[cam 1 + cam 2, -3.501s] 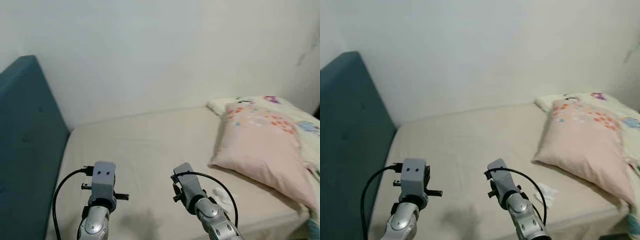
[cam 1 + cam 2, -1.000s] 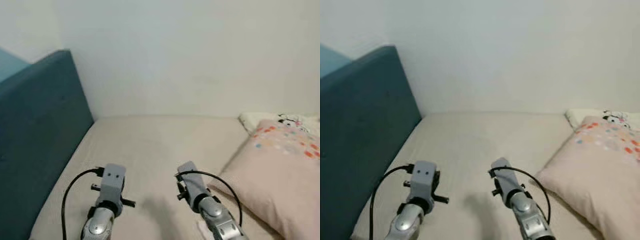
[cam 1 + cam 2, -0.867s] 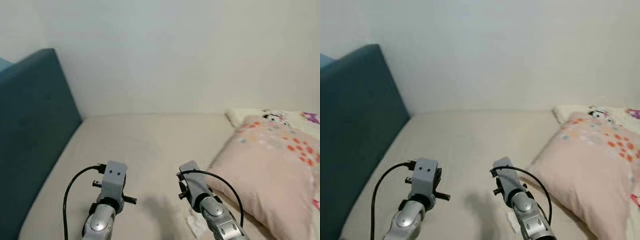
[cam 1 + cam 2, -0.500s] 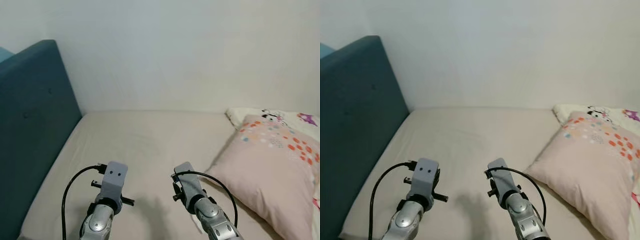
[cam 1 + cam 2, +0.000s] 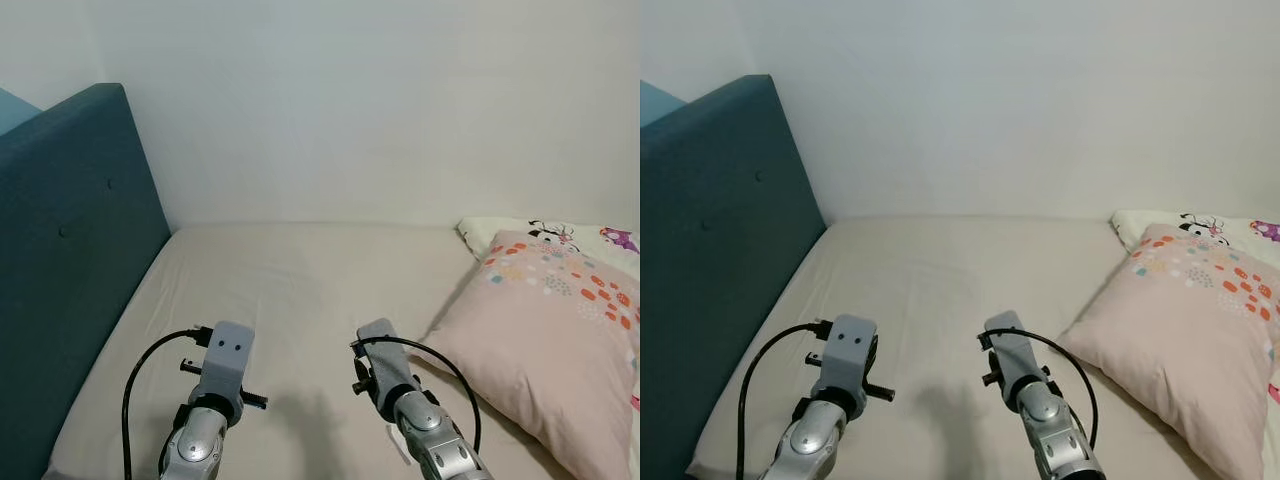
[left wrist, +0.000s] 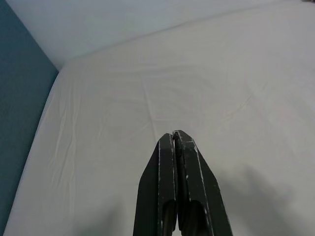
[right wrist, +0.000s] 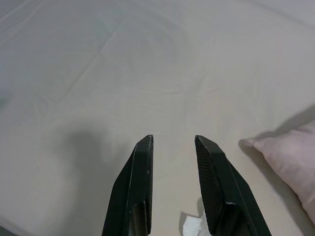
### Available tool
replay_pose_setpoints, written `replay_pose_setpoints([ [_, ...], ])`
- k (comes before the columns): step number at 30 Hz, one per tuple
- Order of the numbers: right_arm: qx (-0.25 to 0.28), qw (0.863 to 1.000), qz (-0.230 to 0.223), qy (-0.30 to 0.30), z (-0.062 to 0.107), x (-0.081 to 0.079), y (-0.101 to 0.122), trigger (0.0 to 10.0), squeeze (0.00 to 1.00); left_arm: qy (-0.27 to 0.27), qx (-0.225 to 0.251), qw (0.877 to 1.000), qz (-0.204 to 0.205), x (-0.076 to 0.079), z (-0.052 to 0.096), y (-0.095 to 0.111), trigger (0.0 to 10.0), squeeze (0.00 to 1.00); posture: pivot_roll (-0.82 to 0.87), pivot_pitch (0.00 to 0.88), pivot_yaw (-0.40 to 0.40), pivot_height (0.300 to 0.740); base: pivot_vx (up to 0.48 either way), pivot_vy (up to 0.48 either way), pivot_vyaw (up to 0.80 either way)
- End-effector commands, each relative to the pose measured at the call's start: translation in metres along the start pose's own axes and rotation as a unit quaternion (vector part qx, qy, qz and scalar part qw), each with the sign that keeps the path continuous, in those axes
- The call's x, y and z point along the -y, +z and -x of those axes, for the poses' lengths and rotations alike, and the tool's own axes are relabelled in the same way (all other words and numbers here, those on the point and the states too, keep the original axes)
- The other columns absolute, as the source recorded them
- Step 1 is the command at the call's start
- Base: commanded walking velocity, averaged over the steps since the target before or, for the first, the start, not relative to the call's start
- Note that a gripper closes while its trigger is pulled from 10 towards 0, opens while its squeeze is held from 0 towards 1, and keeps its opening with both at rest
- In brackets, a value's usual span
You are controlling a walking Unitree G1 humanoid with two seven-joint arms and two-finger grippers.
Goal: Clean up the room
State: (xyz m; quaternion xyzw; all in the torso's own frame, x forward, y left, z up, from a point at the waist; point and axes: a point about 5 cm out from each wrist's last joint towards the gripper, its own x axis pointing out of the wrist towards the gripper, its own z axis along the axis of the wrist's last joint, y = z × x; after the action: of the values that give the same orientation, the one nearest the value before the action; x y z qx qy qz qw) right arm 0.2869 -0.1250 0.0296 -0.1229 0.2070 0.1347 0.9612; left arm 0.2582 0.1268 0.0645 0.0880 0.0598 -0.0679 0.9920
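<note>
Bedroom clutter is sparse for us: a small white crumpled tissue (image 7: 196,227) lies on the beige bed sheet (image 5: 300,290) at the lower right of centre in the head views, partly hidden under our right arm and just beside the pillow's near corner. At the far left of the frame a teal padded headboard (image 5: 60,270) stands upright along the mattress edge, with the plain white wall (image 5: 350,110) filling the upper part. Low in the frame, left of centre, we hold our left gripper (image 6: 174,136) above the bare sheet, its two black fingers pressed together with nothing between them. Right of centre, our right gripper (image 7: 173,142) hovers over the sheet with its fingers (image 7: 142,162) spread apart and empty; the tissue sits close below them, not touched. Further right a pale pink pillow (image 5: 545,320) with coloured dots lies tilted on the bed, and behind it, at the right edge, we see a white patterned blanket (image 5: 1200,222).
</note>
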Motion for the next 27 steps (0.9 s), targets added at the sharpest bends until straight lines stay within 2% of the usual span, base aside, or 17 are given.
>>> replay_pose_setpoints([
  [1, -0.005, 1.000, -0.010, 0.000, -0.0003, -0.0010, -0.0009, 10.0, 0.00, -0.001, -0.012, 1.000, -0.010, -0.0016, 0.0001, -0.0054, 10.0, 0.00, -0.03, 0.000, -0.004, 0.736, 0.000, 0.000, 0.00],
  [20, -0.012, 1.000, -0.018, 0.007, 0.0008, -0.0040, -0.0041, 10.0, 0.00, -0.009, -0.013, 1.000, -0.012, -0.0001, 0.0006, -0.0062, 10.0, 0.00, -0.03, 0.000, -0.003, 0.661, 0.000, 0.000, 0.00],
  [27, -0.012, 1.000, -0.016, 0.011, 0.0009, -0.0051, -0.0045, 10.0, 0.00, -0.014, -0.013, 1.000, -0.015, 0.0010, 0.0006, -0.0060, 10.0, 0.00, -0.03, 0.000, 0.000, 0.656, 0.000, 0.000, 0.00],
])
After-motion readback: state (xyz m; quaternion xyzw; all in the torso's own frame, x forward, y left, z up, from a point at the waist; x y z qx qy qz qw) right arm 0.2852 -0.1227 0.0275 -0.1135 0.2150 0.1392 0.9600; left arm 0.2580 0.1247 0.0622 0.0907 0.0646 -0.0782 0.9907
